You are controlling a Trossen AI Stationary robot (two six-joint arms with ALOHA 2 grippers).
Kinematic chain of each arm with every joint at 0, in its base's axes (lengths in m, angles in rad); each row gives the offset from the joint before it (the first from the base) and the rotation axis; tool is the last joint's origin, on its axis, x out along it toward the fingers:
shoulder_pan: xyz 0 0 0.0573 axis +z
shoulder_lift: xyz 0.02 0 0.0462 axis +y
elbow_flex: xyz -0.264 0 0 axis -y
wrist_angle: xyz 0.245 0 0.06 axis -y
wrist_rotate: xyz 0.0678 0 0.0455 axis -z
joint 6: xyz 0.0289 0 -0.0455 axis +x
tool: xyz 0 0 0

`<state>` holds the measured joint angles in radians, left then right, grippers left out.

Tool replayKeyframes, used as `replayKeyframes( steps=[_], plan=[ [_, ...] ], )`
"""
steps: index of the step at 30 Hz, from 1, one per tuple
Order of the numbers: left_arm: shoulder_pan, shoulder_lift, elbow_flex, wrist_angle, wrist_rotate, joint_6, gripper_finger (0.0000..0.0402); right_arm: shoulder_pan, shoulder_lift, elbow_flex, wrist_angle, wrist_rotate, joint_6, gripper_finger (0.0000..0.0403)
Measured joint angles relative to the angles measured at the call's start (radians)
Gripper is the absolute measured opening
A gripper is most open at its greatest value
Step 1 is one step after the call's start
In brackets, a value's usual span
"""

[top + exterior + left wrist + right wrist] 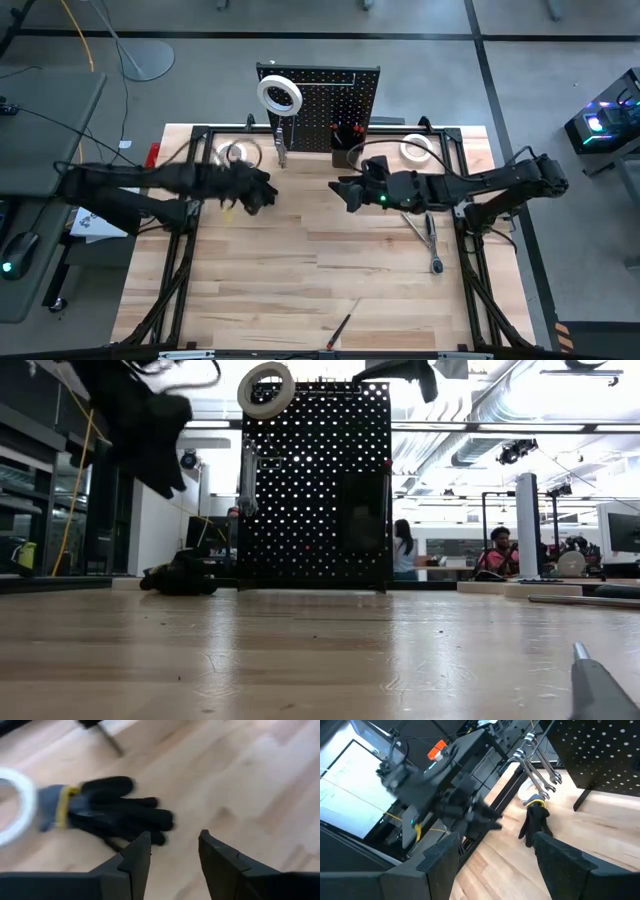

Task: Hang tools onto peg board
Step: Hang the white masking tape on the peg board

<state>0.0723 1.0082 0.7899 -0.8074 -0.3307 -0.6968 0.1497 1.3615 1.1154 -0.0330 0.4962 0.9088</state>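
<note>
The black peg board stands upright at the table's far edge, with a small black bin on its front. A white tape roll hangs on it at the upper left, and silver wrenches hang below that. My left gripper is open and empty above the table, near a black glove and a white tape roll lying on the wood. My right gripper is open and empty at mid-table, pointing toward the left arm.
A second tape roll lies at the far right. A slim silver tool and a ratchet lie on the right side. A slim screwdriver lies near the front edge. People sit in the room behind the board.
</note>
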Motion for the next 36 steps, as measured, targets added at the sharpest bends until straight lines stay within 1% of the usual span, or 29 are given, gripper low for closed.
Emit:
replayKeyframes(
  steps=[2,5,7,9,13,18,21,23,27,32,36],
  plan=[
    [0.119,0.036,0.042,-0.055,0.060,0.081,0.0157,-0.015,0.000,0.000,0.000,-0.014,-0.008,0.0245],
    [0.271,0.127,0.115,-0.170,0.117,0.175,0.0165,-0.041,0.000,0.000,-0.002,-0.053,-0.051,0.0245],
    [0.355,0.199,0.160,-0.241,0.124,0.232,0.0167,-0.063,0.000,0.000,-0.009,-0.086,-0.077,0.0245],
    [0.424,0.272,0.190,-0.271,0.124,0.298,0.0168,-0.086,0.000,0.000,-0.014,-0.127,-0.107,0.0245],
    [0.526,0.410,0.236,-0.320,0.127,0.406,0.0168,-0.128,0.000,0.000,-0.027,-0.222,-0.156,0.0245],
    [0.614,0.536,0.260,-0.349,0.126,0.492,0.0168,-0.151,0.000,0.000,-0.044,-0.324,-0.214,0.0245],
    [0.654,0.596,0.260,-0.349,0.086,0.530,0.0168,-0.157,0.000,0.000,-0.060,-0.358,-0.241,0.0245],
    [0.677,0.631,0.260,-0.349,0.060,0.536,0.0168,-0.157,0.000,0.000,-0.061,-0.361,-0.244,0.0245],
    [0.714,0.692,0.260,-0.320,0.051,0.588,0.0168,-0.157,0.000,0.000,-0.061,-0.359,-0.236,0.0245],
    [0.749,0.746,0.260,-0.276,0.032,0.672,0.0168,-0.159,0.000,0.000,-0.061,-0.303,-0.228,0.0245],
    [0.775,0.787,0.260,-0.239,0.028,0.738,0.0168,-0.163,0.000,0.000,-0.061,-0.295,-0.199,0.0245]
  ],
)
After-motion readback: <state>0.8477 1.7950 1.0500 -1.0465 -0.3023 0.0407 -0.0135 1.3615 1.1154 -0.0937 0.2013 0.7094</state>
